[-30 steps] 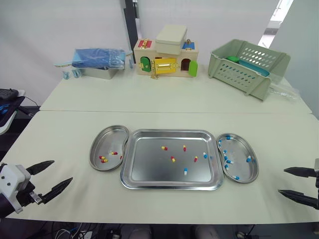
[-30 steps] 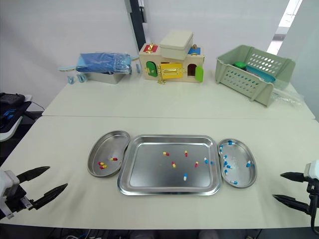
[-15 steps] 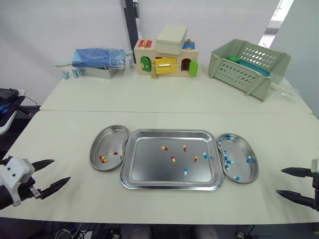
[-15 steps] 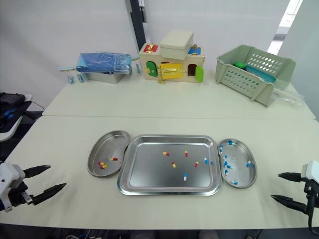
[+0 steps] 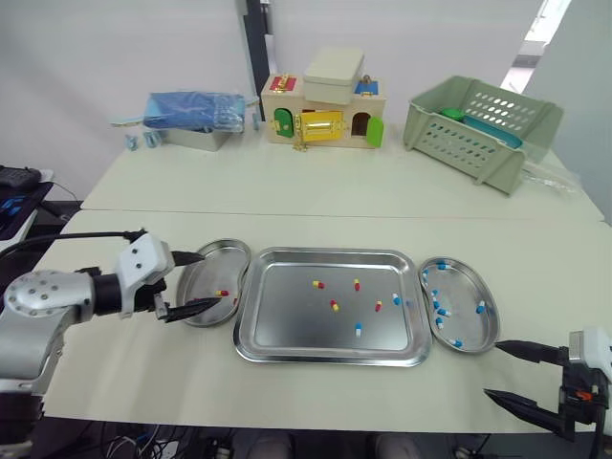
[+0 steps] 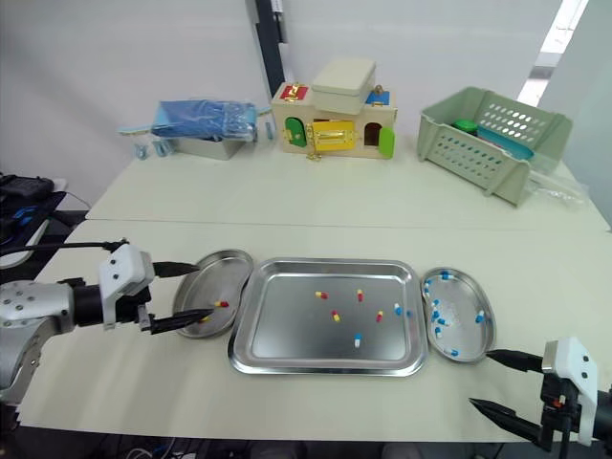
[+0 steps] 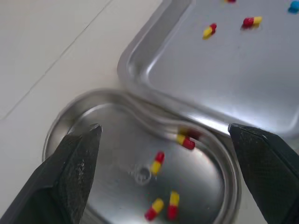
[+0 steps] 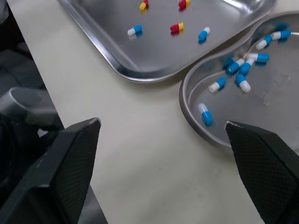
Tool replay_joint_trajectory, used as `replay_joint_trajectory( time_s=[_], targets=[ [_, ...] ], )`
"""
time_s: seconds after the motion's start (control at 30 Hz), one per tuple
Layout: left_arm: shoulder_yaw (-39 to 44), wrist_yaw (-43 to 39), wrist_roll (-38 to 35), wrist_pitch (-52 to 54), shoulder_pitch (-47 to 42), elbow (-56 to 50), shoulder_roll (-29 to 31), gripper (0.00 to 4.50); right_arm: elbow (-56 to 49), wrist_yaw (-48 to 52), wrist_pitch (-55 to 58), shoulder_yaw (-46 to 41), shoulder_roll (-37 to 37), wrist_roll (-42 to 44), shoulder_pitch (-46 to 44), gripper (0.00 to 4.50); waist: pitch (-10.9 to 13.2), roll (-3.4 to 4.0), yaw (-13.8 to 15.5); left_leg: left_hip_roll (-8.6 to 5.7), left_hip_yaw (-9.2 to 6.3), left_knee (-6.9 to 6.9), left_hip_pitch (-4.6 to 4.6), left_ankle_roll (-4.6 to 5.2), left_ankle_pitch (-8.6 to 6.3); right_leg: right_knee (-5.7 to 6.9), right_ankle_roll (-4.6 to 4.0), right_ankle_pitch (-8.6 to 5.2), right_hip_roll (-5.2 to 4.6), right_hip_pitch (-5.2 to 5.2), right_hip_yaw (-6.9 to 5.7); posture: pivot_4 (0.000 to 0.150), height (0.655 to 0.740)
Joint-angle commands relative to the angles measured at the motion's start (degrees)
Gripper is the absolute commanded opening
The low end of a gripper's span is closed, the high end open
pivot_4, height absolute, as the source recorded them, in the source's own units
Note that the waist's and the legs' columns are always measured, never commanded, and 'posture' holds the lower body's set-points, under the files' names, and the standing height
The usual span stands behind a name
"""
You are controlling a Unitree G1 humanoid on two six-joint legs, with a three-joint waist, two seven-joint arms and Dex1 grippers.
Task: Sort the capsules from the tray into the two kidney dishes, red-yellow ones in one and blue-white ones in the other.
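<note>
The steel tray [image 5: 287, 320] lies mid-table with red-yellow capsules [image 5: 334, 306] and two blue-white capsules [image 5: 358, 329] scattered in it. Against its left side sits a kidney dish [image 5: 229, 251] holding several red-yellow capsules [image 7: 157, 163]. The right kidney dish [image 5: 465, 323] holds several blue-white capsules [image 8: 242, 82]. My left gripper [image 5: 207, 280] hovers open over the left dish, fingers [image 7: 79, 163] spread across it, empty. My right gripper [image 5: 492, 370] is open over bare table near the front edge, just in front of the right dish.
At the back of the table stand a blue package on a metal box [image 5: 191, 107], a wooden toy house [image 5: 325, 115] and a green basket [image 5: 478, 129]. A seam crosses the table behind the dishes.
My left gripper has swung from the table's front-left corner up and right to above the left dish. My right gripper has shifted left, closer to the right dish. Both remain open.
</note>
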Motion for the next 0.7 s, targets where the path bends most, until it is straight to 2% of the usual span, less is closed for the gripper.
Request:
replay_joint_trajectory(
  time_s=[0.03,0.13,0.3,0.47,0.57,0.7],
  targets=[
    [-5.4,-1.8,1.9,-0.3,-4.8,0.5,-2.4,4.5,-5.5,-3.9,-1.9,-0.1,3.3,0.2,2.1,4.48,0.0,0.01,-0.2,0.01,0.02,0.0,0.0,0.0,0.0,0.01,0.0,0.0,0.01,-0.02,0.03,0.15,0.74],
    [-10.2,-3.1,4.7,-3.0,-8.7,2.9,-5.7,4.5,-8.9,-6.1,-3.8,2.2,6.4,-1.2,5.1,4.48,0.0,0.01,-0.1,0.0,0.0,0.02,-0.01,0.0,0.0,0.03,0.0,0.0,0.02,-0.02,0.0,0.15,0.74],
    [-18.1,-4.1,10.1,-9.3,-17.2,11.5,-14.8,4.5,-10.7,-8.4,-10.0,8.6,12.3,-7.0,13.2,4.48,0.0,-0.02,0.3,-0.03,-0.11,0.13,-0.08,0.0,0.0,0.03,0.01,0.0,0.02,-0.01,-0.09,0.15,0.74],
    [-21.0,-5.9,12.6,-13.1,-22.7,19.1,-19.5,4.5,-10.0,-11.2,-10.5,10.1,13.0,-7.2,13.9,4.48,0.0,-0.03,-0.4,-0.04,-0.1,0.23,-0.07,0.0,0.0,0.09,0.01,0.0,0.02,-0.02,-0.05,0.15,0.74],
    [-22.4,-6.5,14.6,-15.6,-25.1,23.9,-21.2,3.9,-11.7,-13.6,-9.8,10.8,13.3,-7.3,13.6,4.5,0.0,0.0,-0.5,-0.04,-0.12,0.23,-0.05,0.01,0.0,0.11,0.01,0.0,0.03,0.0,-0.05,0.15,0.74],
    [-23.7,-7.6,16.4,-16.4,-27.1,28.1,-22.9,2.72,-13.1,-16.7,-8.9,12.1,13.3,-7.5,12.1,4.5,0.0,-0.02,-0.4,-0.05,-0.13,0.25,-0.07,0.0,0.0,0.09,0.01,0.0,0.03,0.0,-0.06,0.15,0.74]
  ],
)
